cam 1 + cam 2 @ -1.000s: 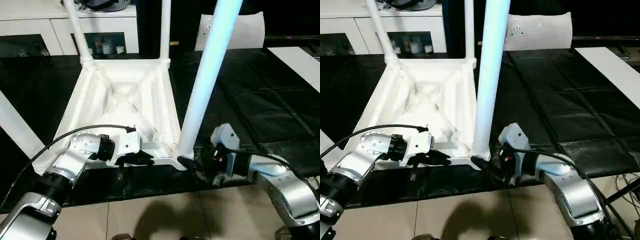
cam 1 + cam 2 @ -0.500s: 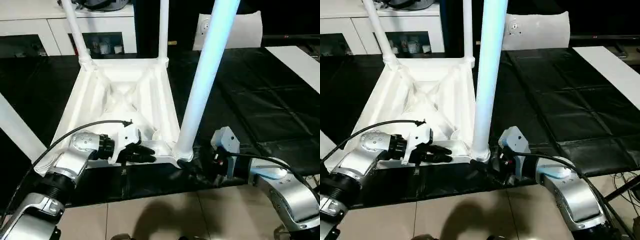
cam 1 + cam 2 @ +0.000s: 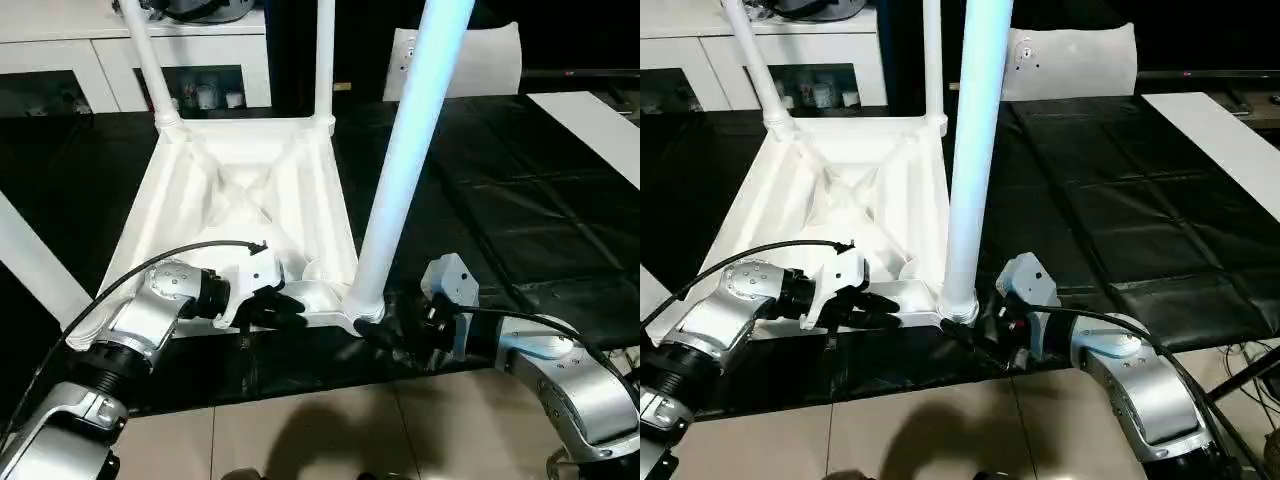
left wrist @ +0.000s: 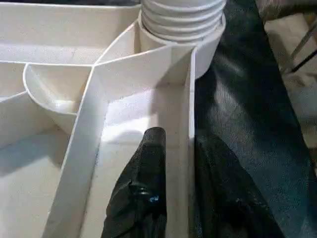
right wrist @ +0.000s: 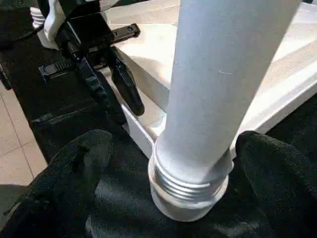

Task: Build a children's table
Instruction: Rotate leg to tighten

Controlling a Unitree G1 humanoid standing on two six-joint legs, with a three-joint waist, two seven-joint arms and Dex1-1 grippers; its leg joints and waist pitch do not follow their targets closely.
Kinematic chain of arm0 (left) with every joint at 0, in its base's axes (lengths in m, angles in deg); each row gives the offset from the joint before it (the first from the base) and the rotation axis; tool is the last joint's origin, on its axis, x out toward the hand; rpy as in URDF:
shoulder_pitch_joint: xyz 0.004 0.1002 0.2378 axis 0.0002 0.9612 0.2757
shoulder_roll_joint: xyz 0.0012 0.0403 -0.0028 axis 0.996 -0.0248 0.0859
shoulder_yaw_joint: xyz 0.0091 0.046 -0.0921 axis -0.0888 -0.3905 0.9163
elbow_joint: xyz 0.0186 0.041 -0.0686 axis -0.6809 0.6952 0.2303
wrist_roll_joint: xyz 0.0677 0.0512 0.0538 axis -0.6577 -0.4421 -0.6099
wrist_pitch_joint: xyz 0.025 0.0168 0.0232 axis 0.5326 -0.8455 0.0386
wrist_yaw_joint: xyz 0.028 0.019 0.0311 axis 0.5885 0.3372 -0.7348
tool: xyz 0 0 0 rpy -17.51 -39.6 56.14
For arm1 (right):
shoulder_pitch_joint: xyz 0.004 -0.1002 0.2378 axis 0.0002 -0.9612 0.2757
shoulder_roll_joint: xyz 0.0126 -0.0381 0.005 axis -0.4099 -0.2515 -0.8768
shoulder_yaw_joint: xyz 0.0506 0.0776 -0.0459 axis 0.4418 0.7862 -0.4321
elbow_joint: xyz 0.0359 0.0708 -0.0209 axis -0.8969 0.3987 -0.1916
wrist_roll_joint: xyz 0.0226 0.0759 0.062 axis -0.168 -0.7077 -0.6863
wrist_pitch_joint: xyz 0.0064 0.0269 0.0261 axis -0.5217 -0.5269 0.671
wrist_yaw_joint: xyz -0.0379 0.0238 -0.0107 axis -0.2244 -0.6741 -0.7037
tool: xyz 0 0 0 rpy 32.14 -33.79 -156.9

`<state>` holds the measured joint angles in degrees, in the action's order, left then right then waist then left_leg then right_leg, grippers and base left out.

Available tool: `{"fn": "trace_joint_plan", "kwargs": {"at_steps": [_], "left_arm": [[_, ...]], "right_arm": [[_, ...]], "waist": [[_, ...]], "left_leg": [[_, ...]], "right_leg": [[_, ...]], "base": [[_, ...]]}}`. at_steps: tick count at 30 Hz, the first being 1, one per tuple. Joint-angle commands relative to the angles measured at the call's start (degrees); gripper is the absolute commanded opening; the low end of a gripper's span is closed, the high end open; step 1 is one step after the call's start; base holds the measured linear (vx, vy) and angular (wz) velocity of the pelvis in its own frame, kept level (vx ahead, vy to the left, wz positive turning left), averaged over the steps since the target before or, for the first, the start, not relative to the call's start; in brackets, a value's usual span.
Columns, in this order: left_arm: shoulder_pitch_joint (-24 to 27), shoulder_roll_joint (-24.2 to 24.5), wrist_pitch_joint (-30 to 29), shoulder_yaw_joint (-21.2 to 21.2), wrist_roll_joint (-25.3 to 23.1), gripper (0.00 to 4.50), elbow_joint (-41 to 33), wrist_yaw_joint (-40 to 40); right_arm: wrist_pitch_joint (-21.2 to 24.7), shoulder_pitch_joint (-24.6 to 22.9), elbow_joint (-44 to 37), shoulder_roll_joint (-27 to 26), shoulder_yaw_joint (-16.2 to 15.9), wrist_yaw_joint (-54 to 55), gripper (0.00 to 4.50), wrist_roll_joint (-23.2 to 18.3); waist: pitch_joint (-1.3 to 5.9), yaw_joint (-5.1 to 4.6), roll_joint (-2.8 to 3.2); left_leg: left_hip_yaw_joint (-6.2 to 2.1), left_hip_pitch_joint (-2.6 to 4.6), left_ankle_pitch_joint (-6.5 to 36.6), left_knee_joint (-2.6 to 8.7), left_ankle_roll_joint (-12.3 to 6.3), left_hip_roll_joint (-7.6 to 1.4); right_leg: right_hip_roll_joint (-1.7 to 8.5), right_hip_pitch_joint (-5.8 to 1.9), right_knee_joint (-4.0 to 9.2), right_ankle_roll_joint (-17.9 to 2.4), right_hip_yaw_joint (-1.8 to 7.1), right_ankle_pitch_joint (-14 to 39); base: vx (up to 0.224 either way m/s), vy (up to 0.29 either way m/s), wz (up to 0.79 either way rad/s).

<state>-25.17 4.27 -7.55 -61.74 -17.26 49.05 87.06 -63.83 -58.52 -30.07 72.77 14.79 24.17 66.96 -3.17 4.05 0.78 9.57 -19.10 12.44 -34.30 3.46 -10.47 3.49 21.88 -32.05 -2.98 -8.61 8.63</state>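
The children's table lies upside down on the black mat, its ribbed underside [image 3: 240, 190] facing up. Two legs [image 3: 150, 60] [image 3: 326, 60] stand in the far corners. The near right leg [image 3: 400, 170] stands upright in its corner socket, with its threaded base [image 5: 188, 193] showing. A fourth leg [image 3: 35, 260] slants along the left edge. My left gripper [image 3: 280, 308] is open at the near rim, one finger [image 4: 148, 163] inside the rim wall and the other outside. My right gripper [image 3: 385, 325] is open wide, its fingers [image 5: 74, 163] on either side of the near right leg's base.
A white cabinet with glass doors [image 3: 60, 60] stands at the back left. A flat white board [image 3: 590, 120] lies at the right, and a white padded piece [image 3: 470, 55] at the back. Tiled floor [image 3: 300, 440] begins just past the mat's near edge.
My left gripper's fingers have spread apart at the near rim. The right gripper stays wide around the near right leg's base.
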Motion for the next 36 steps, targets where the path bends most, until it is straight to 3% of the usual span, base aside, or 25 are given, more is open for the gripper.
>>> {"fn": "trace_joint_plan", "kwargs": {"at_steps": [1,5,12,15,17,18,21,22,25,28,36], "left_arm": [[-0.7,0.7,0.2,-0.7,-1.1,0.93,0.1,-0.5],[-0.7,0.2,0.7,0.0,-0.7,0.77,0.3,-0.2],[0.1,0.0,2.8,0.7,1.0,0.07,-0.8,2.0],[-0.1,-0.3,3.7,0.5,2.0,0.07,-1.2,4.5],[-0.4,-0.3,4.7,-0.2,2.4,0.07,-1.2,6.7],[-0.7,-0.2,5.8,-1.1,2.3,0.07,-0.9,8.8],[-1.5,0.0,7.7,-2.5,1.6,0.07,-0.3,11.4],[-1.7,0.0,8.3,-2.9,1.4,0.00,-0.1,12.1],[-2.5,-0.1,10.1,-3.7,0.8,0.00,0.7,13.9],[-3.8,-0.1,11.9,-4.3,-0.2,0.00,2.0,15.6],[-5.3,-0.1,14.8,-5.2,-1.4,0.00,4.6,17.9]], "right_arm": [[-0.2,0.3,-0.2,0.1,-0.1,0.2,4.50,0.3],[-0.4,0.2,-0.1,0.1,-0.2,0.2,4.50,0.6],[-2.4,0.7,1.7,0.9,0.7,-0.9,4.50,0.9],[-4.1,2.1,3.7,1.6,1.4,-3.2,4.50,0.2],[-4.8,3.1,4.8,1.6,1.7,-4.7,4.50,-0.6],[-5.2,4.2,6.2,1.8,1.8,-7.3,4.50,-2.0],[-5.9,6.0,9.0,1.9,1.4,-11.6,4.50,-3.6],[-6.2,6.6,9.9,1.9,1.3,-12.6,4.22,-3.9],[-7.5,8.3,12.8,2.0,0.4,-15.8,4.10,-4.2],[-8.4,10.6,16.0,2.2,-0.9,-20.4,3.85,-4.2],[-9.4,14.3,20.9,2.9,-4.3,-28.6,3.37,-3.3]], "waist": [[3.63,-0.10,0.14],[3.63,-0.41,0.10],[3.75,-0.41,0.03],[3.85,-0.40,-0.28],[3.89,-0.42,-0.17],[4.00,-0.46,-0.77],[4.04,-0.02,-0.32],[4.04,0.25,-0.26],[4.11,1.09,-0.11],[4.11,1.59,-0.48],[4.34,2.50,-0.40]], "left_leg": [[-1.16,0.00,9.6,4.02,-2.98,-2.95],[-1.21,-0.03,9.8,4.02,-3.01,-2.97],[-1.17,-0.12,9.3,3.96,-3.20,-3.00],[-1.13,-0.28,8.5,3.90,-3.75,-3.02],[-1.16,-0.27,7.6,3.91,-4.21,-3.18],[-1.08,-0.39,7.0,3.88,-4.49,-3.25],[-1.03,-0.31,5.9,3.78,-5.46,-3.48],[-0.96,-0.13,6.2,3.82,-5.29,-3.61],[-0.88,-0.04,6.1,3.85,-4.82,-3.68],[-0.80,-0.06,6.6,3.87,-4.40,-3.70],[-0.78,-0.13,5.1,3.76,-4.40,-3.96]], "right_leg": [[5.93,-2.89,5.16,-1.2,3.79,26.0],[5.90,-2.90,5.13,-1.2,3.77,26.1],[6.01,-2.95,4.93,-1.9,3.89,24.9],[6.02,-3.10,4.63,-2.2,3.96,24.0],[6.01,-3.01,4.42,-2.9,4.05,22.5],[6.02,-3.10,4.22,-3.3,4.18,21.4],[6.10,-2.97,3.72,-5.1,4.31,19.1],[6.12,-2.88,3.71,-5.4,4.36,19.0],[6.23,-2.92,3.55,-5.7,4.45,18.6],[6.21,-3.02,3.53,-5.4,4.38,19.3],[6.27,-2.99,3.15,-5.7,4.42,17.7]], "base": [[0.000,0.000,0.00],[0.000,0.000,0.00],[0.000,0.000,0.00],[0.000,0.000,0.00],[0.000,0.000,0.00],[0.000,0.000,0.00],[0.000,0.000,0.00],[0.000,0.000,0.00],[0.000,0.000,0.00],[0.000,0.000,0.00],[0.000,0.000,0.00]]}}
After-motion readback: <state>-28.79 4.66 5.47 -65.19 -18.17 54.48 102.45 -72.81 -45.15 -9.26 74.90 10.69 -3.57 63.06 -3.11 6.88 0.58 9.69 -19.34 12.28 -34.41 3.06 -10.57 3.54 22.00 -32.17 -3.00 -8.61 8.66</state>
